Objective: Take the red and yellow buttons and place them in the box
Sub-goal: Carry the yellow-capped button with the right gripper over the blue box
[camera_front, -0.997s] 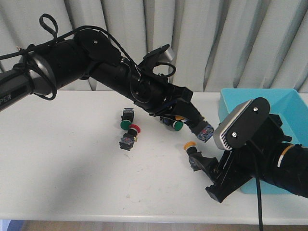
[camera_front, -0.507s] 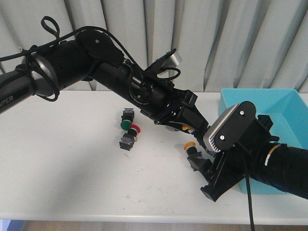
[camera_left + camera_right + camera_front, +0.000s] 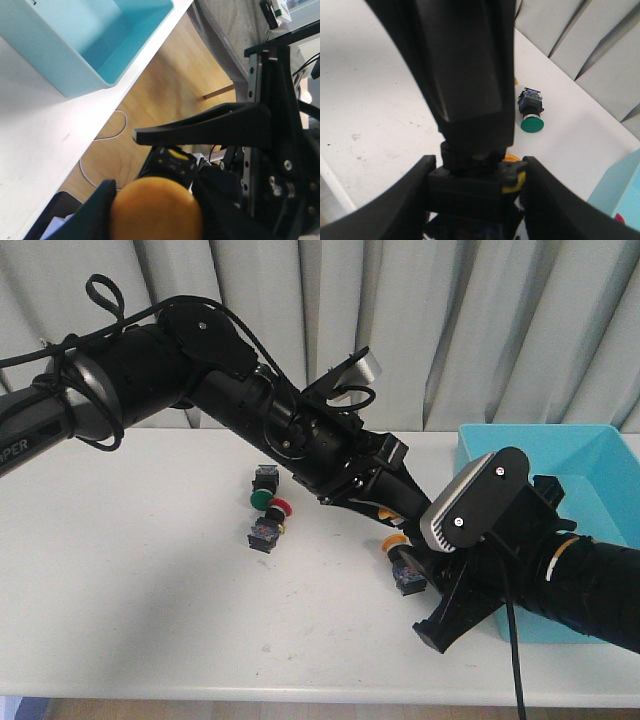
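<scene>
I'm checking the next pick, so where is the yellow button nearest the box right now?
In the front view the yellow button sits on the table right of centre, just left of the box, between the two arms.

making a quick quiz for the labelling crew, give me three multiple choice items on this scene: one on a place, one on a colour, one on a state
1. Where on the table is the box?
A. on the robot's left side
B. on the robot's right side
C. in the middle

2. What colour is the cap between the left fingers?
A. red
B. green
C. yellow

3. In what state is the green-capped button in the right wrist view?
A. lying free on the table
B. held in fingers
C. inside the box

1: B, the box sits at the right end of the table.
2: C, a yellow cap sits against the left fingers.
3: A, the green-capped button lies on bare tabletop with nothing touching it.
</scene>
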Tool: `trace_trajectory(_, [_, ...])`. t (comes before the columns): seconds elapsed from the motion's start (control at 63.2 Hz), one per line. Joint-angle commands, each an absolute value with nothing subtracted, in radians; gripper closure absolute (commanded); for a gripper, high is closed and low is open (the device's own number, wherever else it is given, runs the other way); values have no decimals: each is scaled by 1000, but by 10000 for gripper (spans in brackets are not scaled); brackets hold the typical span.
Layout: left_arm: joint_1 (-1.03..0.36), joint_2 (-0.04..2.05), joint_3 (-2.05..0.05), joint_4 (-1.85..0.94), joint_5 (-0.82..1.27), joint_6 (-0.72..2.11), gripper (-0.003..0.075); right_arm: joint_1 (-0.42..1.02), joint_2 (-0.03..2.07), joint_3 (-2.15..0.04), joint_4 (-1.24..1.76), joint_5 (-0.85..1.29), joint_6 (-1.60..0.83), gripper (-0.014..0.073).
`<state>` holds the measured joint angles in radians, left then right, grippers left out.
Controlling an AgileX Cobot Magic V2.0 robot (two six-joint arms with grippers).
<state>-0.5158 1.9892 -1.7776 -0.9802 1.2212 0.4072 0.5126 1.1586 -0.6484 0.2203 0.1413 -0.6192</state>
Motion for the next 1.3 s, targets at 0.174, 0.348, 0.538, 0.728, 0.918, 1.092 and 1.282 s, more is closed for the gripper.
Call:
trace_trajectory(0.174, [-520,1927,-1808,-1023,1195,609,511,513,1144,-673,211,89,-624,599])
trace_trajectory(0.348, [-530,1927,-1808,-1052,1206,612,261,511,1144,-673,180,95,-624,598])
trace_trajectory(0.538, [-533,1927,-1808,-1051,1245,612,129,511,1144,-673,180,95,-624,596])
trace_trajectory(0.728, [-524,1927,-1809,-1023,1257,612,136,511,1144,-673,188,80,-618,596])
trace_trajectory(0.918, [-488,1915,-1864,-943,1256,630,220,431,1144,-673,192,71,-558,594])
trace_trajectory(1.092, [-446,1884,-1975,-851,1256,594,311,266,1144,-687,193,74,-446,594])
trace_trajectory(1.282, [-435,1826,-2006,-603,1256,525,489,87,1148,-690,194,75,-378,594])
